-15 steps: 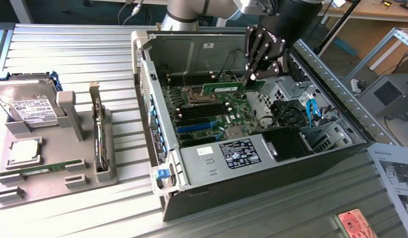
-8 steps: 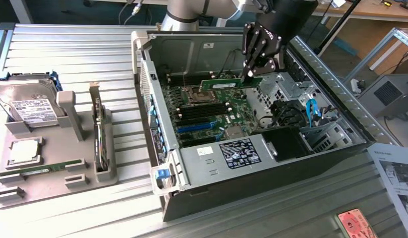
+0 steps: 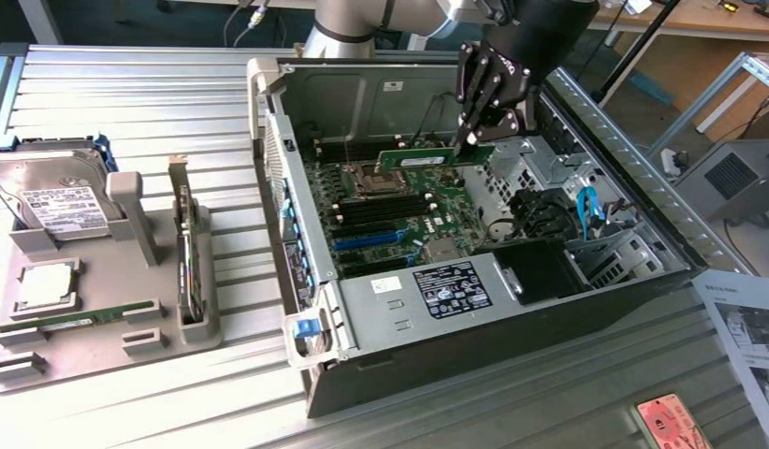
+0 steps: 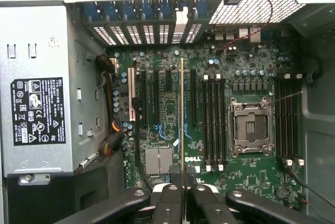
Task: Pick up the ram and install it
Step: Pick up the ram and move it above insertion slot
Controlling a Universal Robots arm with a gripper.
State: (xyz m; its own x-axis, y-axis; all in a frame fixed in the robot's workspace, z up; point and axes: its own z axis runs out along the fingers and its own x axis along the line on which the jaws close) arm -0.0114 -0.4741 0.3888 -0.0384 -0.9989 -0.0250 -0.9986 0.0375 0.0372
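Gripper is pinched tight on one end of the ram, holding it high above the motherboard of the open case.

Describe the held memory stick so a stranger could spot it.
Start at the open computer case. Over its motherboard, the gripper pinches the ram, a thin green stick. Unlike the other stick in the grey tray, it sits between the jaws.
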